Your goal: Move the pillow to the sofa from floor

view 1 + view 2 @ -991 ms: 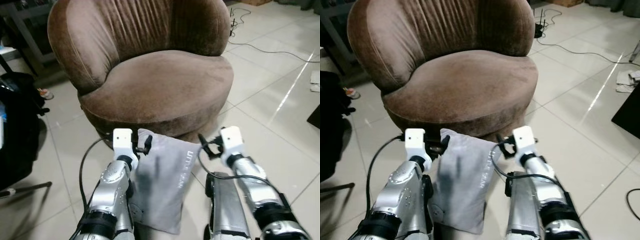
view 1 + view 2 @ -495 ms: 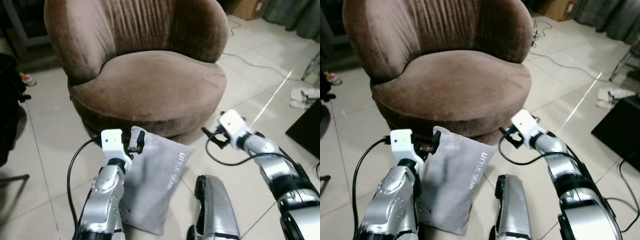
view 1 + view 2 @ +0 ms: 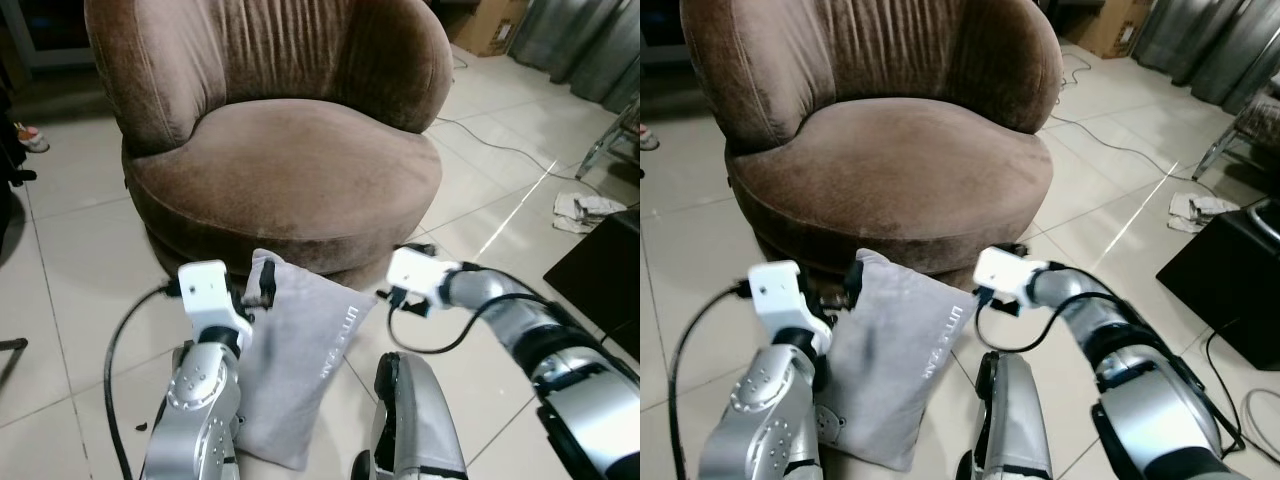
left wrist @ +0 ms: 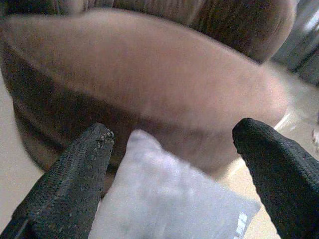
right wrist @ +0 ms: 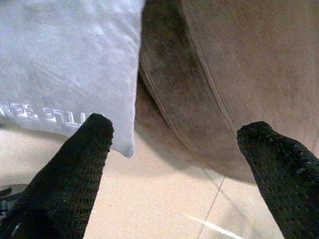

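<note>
1. Spread wide, the left gripper [image 4: 172, 149] is held at the pillow's top corner.
2. The pillow [image 3: 295, 360] (grey) is leaned on the floor [image 3: 70, 300] against the sofa [image 3: 280, 180].
3. The right gripper [image 5: 174, 149] is spread wide beside it.

Both silver arms reach forward and down. Left hand [image 4: 169, 164] raised straight ahead on a bent silver forearm, its black fingers [image 4: 65, 179] spread wide apart. Right hand [image 5: 174, 164] angled inward toward the robot's left, black fingers [image 5: 70, 174] likewise spread wide.
</note>
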